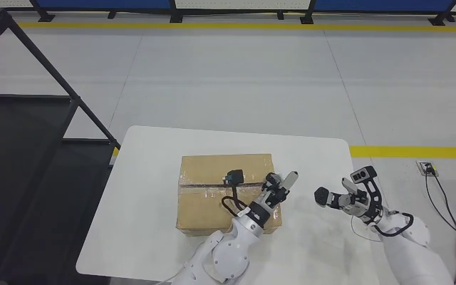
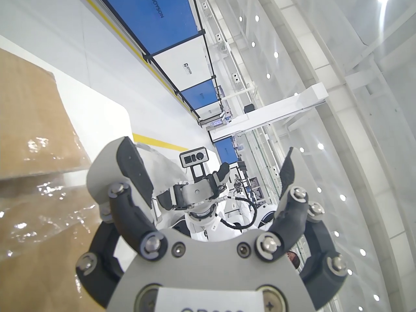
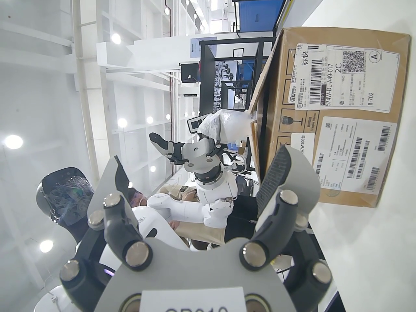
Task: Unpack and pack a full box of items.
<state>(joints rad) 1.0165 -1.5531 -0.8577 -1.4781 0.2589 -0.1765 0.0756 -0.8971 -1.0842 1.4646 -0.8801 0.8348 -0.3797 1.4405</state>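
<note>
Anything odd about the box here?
Yes: a crumpled wad of clear plastic sits at the cardboard box top edge, against the left hand; tape or wrapping, I cannot tell. The flap there looks slightly lifted.

1 cardboard box (image 1: 226, 192) is sitting on 1 white table (image 1: 149, 214). 2 grippers are showing: left gripper (image 1: 282, 179) and right gripper (image 1: 335, 191), both near-right of box. Box's right side is carrying 3 white labels: 1 shipping label (image 3: 347, 79), 1 barcode label (image 3: 354, 154), 1 small sticker (image 3: 302, 144), partly hidden. 1 tape strip (image 1: 214, 184) is running across box top.

The box (image 1: 214, 203) was matt brown cardboard, its seam under glossy clear tape (image 2: 48, 196), with white paper labels (image 3: 347, 79); the table (image 1: 142, 214) looked smooth white.
</note>
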